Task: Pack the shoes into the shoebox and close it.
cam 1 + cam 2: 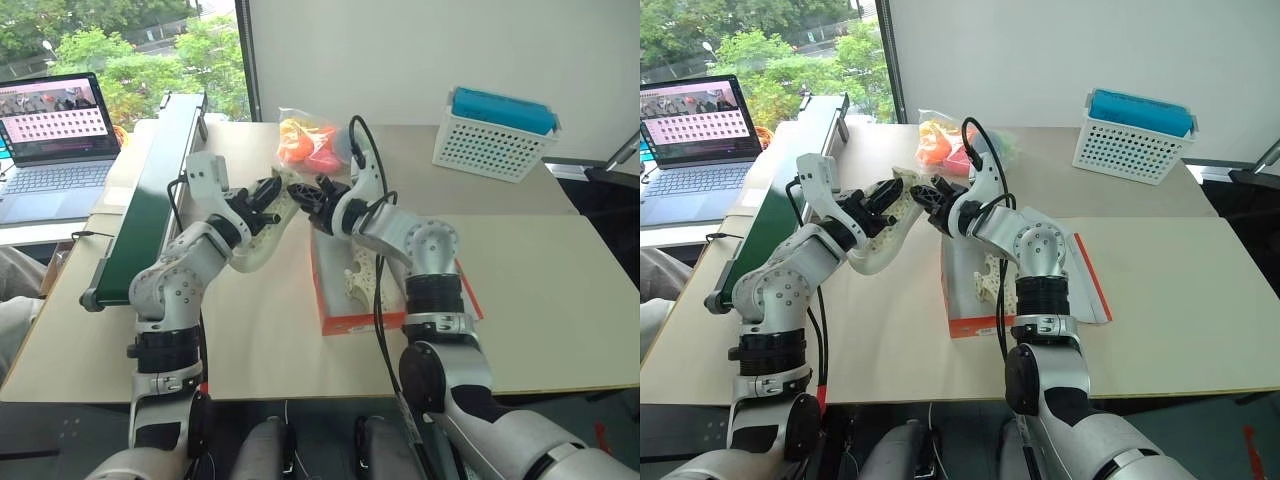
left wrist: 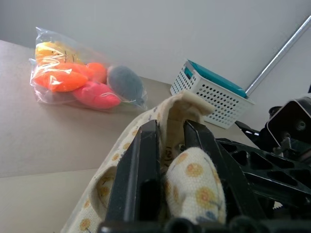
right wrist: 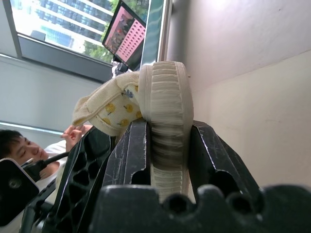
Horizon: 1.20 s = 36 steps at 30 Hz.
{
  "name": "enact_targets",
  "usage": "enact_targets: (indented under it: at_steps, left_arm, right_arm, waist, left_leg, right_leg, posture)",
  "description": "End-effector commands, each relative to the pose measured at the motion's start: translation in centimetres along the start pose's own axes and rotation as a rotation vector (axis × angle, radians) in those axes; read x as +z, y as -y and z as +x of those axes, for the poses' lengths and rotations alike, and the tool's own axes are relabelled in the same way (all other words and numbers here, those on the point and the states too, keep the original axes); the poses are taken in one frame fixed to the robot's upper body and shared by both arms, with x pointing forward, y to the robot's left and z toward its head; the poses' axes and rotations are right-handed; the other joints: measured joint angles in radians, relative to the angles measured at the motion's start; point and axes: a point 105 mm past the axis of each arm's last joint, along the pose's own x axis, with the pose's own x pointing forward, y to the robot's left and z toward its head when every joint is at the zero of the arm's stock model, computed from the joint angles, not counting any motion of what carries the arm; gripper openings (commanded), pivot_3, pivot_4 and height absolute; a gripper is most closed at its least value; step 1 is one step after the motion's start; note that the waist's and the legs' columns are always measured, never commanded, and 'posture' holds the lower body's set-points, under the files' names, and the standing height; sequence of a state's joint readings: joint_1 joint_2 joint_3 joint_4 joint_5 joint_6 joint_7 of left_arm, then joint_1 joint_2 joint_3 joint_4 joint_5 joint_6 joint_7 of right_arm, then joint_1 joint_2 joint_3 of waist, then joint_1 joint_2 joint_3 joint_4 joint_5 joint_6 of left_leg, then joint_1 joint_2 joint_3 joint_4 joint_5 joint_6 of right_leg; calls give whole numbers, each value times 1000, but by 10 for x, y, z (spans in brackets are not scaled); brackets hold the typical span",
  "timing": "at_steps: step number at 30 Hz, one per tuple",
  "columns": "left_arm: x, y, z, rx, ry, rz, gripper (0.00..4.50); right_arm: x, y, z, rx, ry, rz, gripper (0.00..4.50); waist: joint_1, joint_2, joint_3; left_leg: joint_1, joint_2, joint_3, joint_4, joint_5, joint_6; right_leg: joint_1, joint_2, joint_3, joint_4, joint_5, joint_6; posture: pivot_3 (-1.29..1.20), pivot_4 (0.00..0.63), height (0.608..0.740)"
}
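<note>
One shoe (image 1: 358, 280) sits in the open shoebox (image 1: 335, 322) — second shoe (image 1: 890, 235) held mid-air, right gripper (image 1: 308, 192) fingers clamped on it, left gripper opening to let go. Packing, lid closing left.

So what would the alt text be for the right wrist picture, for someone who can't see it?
Seen from the wrist, the right pincer clamps the ribbed cream sole of a small shoe between its two black fingers. The shoe's fabric upper shows little yellow flowers. Behind are an open laptop, a window onto buildings, and a person low at the edge.
</note>
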<state>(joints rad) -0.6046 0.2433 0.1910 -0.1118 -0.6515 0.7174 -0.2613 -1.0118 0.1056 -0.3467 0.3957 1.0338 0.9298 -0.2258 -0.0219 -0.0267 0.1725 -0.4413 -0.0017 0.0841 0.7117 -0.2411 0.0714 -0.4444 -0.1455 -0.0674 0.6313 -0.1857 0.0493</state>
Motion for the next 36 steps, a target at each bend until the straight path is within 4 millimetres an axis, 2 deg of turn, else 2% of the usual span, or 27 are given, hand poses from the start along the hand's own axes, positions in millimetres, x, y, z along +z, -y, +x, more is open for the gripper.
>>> enact_targets:
  at_steps: [1,5,9,14,16,19,23,27,32,36]
  left_arm:
    - [11,27,-2,-118,40,37,2355]
    - [16,31,-6,-137,53,45,2355]
    - [22,27,-16,-126,54,68,2355]
    - [24,16,-30,-126,9,143,2355]
    - [22,14,-36,-154,-31,214,2355]
    - [11,16,-45,-221,-110,323,2355]
    - [-12,28,-66,-409,-242,453,2355]
    - [-38,30,-79,-532,-362,519,2355]
    - [-49,33,-79,-577,-377,508,2355]
    - [-52,38,-76,-586,-361,497,2355]
  right_arm:
    - [9,-35,4,91,104,10,739]
    - [31,-23,-5,70,191,63,739]
    - [72,-11,-32,38,300,8,739]
    - [96,-4,-61,16,293,-67,739]
    - [100,-7,-71,-1,236,-170,739]
    - [100,-8,-80,-31,137,-273,739]
    - [97,-7,-88,-94,-42,-397,739]
    - [88,-6,-87,-144,-199,-440,739]
    - [76,-8,-80,-169,-337,-454,739]
    - [63,7,-74,-235,-422,-488,739]
  waist:
    - [1,0,0]
    - [0,0,0]
    - [2,0,0]
    - [5,1,1]
    - [4,1,1]
    - [-3,2,1]
    - [-15,3,2]
    - [-16,3,2]
    - [-14,3,2]
    - [-12,4,2]
  left_leg:
    - [0,0,0,0,0,0]
    - [0,0,0,0,0,0]
    - [-1,0,0,0,0,0]
    - [-1,0,0,0,0,0]
    - [-2,0,0,0,0,0]
    - [-4,0,2,0,0,0]
    - [-6,1,5,-1,0,0]
    - [-6,1,5,-1,-4,7]
    - [-7,1,4,0,-4,8]
    - [-9,1,4,0,-3,6]
  right_leg:
    - [0,0,0,0,0,0]
    - [-1,0,0,0,0,0]
    - [0,0,0,0,0,0]
    - [-1,0,0,-1,0,0]
    - [-2,0,0,-1,0,0]
    - [-5,0,2,-1,0,0]
    - [-10,0,5,-1,-1,-1]
    - [-11,0,4,-2,-1,-2]
    - [-11,0,4,-2,-1,-2]
    - [-12,-1,3,-2,-1,-2]
  posture:
    - [0,150,699]
    - [0,150,699]
    - [0,150,699]
    - [0,150,699]
    - [0,150,699]
    - [0,150,699]
    - [0,150,699]
    - [0,150,699]
    - [0,150,699]
    - [0,150,699]
